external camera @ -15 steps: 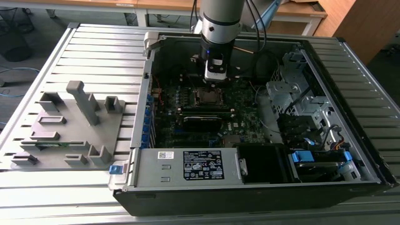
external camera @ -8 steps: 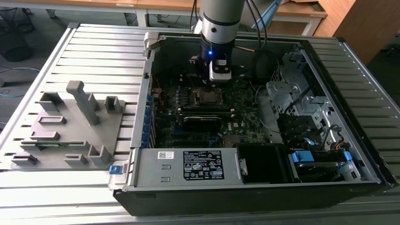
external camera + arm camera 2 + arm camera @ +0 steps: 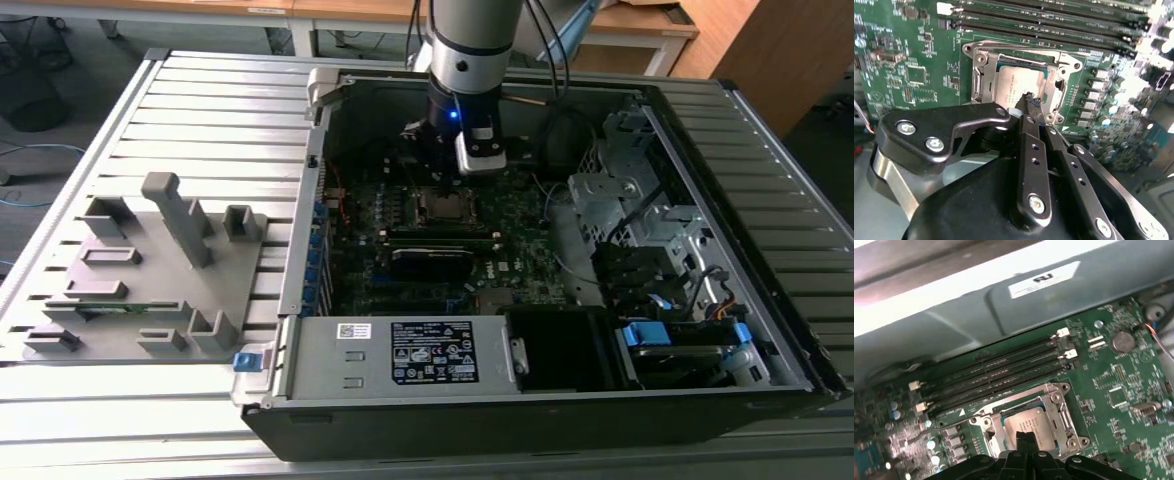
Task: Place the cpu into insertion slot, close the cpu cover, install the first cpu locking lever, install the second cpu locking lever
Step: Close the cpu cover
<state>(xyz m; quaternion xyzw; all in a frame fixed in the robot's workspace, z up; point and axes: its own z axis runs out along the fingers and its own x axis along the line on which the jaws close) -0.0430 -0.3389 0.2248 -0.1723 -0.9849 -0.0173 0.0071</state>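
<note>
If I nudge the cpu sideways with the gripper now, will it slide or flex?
Probably stiff: the cpu is a flat, metal-topped square. It likely won't slide far, since it lies inside the socket's metal frame. Its smooth top may let the gripper skid.

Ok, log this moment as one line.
gripper: shut, tip just over cpu | cpu: seated on board, framed by cpu cover | cpu cover: lying down flat around cpu

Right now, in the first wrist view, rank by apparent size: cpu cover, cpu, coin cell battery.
Largest: cpu cover.
Next: cpu, sitting inside the cover's cut-out.
Smallest: coin cell battery.
</note>
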